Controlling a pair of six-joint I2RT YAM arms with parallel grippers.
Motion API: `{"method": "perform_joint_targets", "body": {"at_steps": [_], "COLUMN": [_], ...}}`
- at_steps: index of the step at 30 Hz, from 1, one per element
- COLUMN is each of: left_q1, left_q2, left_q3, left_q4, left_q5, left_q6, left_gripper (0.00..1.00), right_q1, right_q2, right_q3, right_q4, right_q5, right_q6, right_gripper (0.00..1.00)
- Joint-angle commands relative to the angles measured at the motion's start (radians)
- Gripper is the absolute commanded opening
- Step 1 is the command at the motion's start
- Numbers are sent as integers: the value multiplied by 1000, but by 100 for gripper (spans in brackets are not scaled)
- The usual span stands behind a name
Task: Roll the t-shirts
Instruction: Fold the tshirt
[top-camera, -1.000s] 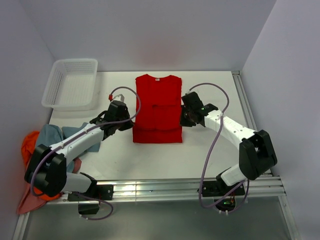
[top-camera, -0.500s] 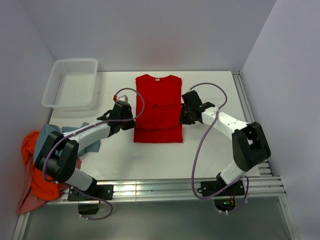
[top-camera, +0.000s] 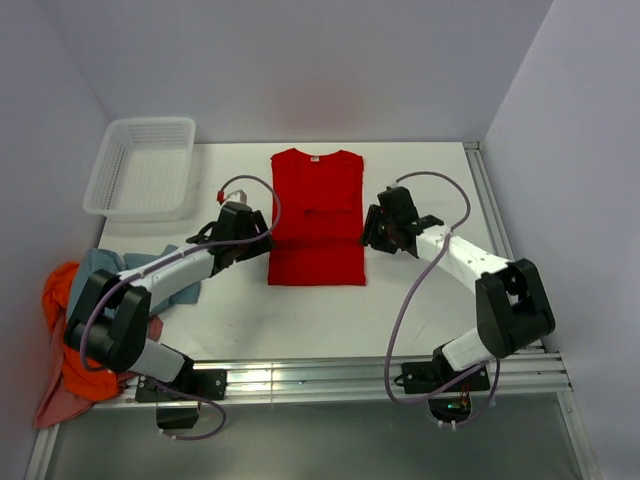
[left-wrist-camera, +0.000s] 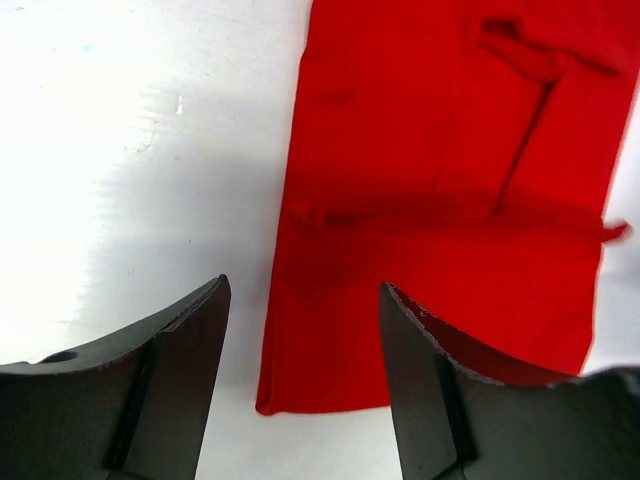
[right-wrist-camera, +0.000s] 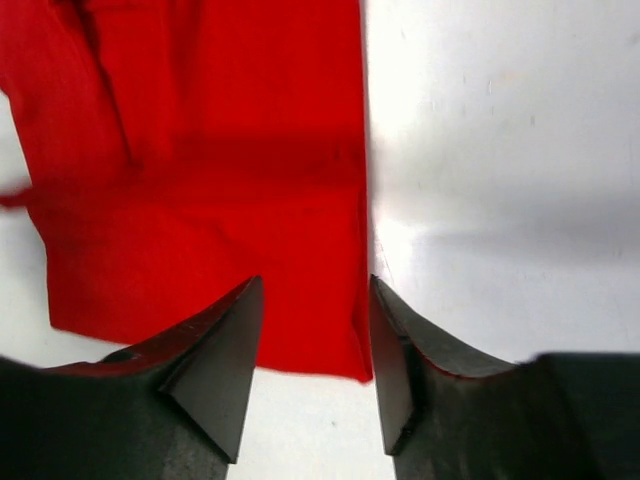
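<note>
Nearest, at the lower left of the overhead view, a heap of unrolled shirts spills over the edge of the tabletop (top-camera: 300, 320): an orange shirt (top-camera: 60, 290), a grey-blue shirt (top-camera: 100, 268) and a pinkish shirt (top-camera: 48, 405) hanging lowest. None of these looks folded or rolled.

Further in, the two hands flank the near half of the red t-shirt (top-camera: 318, 215), which lies flat in the middle of the frame. The left hand (left-wrist-camera: 302, 290) is spread and pinches nothing; its wrist view shows the shirt's near left corner just beyond the fingers. The right hand (right-wrist-camera: 315, 285) is likewise spread and empty, with the shirt's right edge running up between its fingers.

The red t-shirt is folded into a long rectangle, sleeves tucked in, collar and white label at the far end. Its near hem lies flat, so no roll has begun.

At the upper left, farthest back, stands the white basket (top-camera: 148, 122), with nothing in it.

By my reading the task is early: one shirt is prepared for rolling and the rest wait.
</note>
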Motion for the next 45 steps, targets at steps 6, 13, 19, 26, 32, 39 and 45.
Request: {"method": "perform_joint_targets", "body": {"at_steps": [6, 13, 19, 26, 32, 39, 45], "left_q1": [5, 1, -2, -69, -173, -203, -209], "left_q2": [-164, -172, -153, -209, -268, -287, -290], "left_q3": [-196, -304, -348, -439, -557, -660, -681], "left_q4": [93, 229, 312, 426, 545, 683, 731], "left_q5": [117, 160, 155, 39, -98, -172, -182], "left_q6": [-18, -34, -35, -40, -72, -64, -43], "left_gripper": [64, 63, 61, 64, 63, 59, 61], "right_q1": [-6, -5, 14, 87, 264, 357, 408], "right_q2": [-198, -212, -224, -342, -468, -425, -324], "right_q3": [-280, -391, -438, -566, -662, -739, -727], "right_q4": [152, 266, 353, 453, 522, 651, 709], "right_q5": [-136, -168, -151, 22, 314, 493, 536], "right_q6": [45, 44, 49, 85, 174, 220, 213], "right_gripper": [49, 48, 47, 48, 49, 45, 45]}}
